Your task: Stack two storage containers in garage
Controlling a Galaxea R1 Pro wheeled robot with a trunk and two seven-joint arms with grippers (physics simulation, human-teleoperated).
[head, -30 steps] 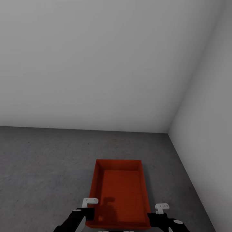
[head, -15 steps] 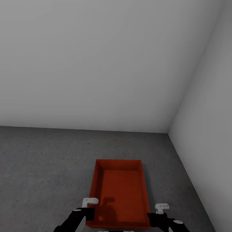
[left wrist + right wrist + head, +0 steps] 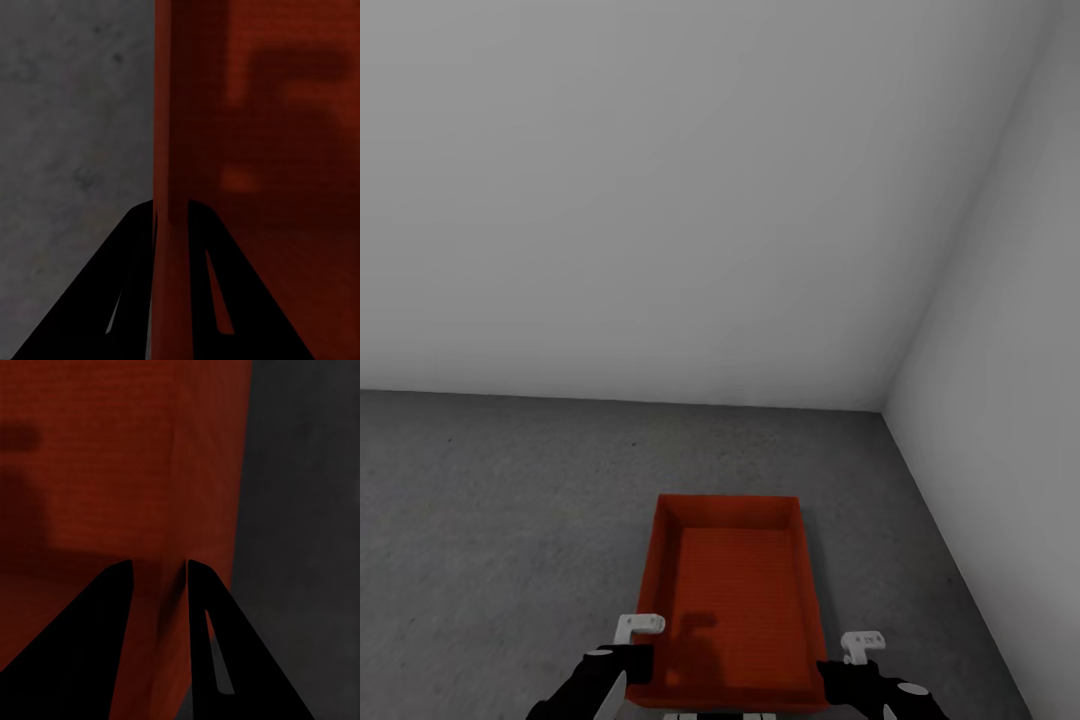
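One orange-red storage container [image 3: 732,598] sits low in the frame's centre over the dark grey garage floor [image 3: 500,520], near the pale corner walls [image 3: 1000,330]; whether it rests or hangs is unclear, and stacking is judged undone. The left end effector [image 3: 170,217] pinches its left wall, the right end effector [image 3: 159,574] pinches its right wall, arms reaching in from the bottom edge.
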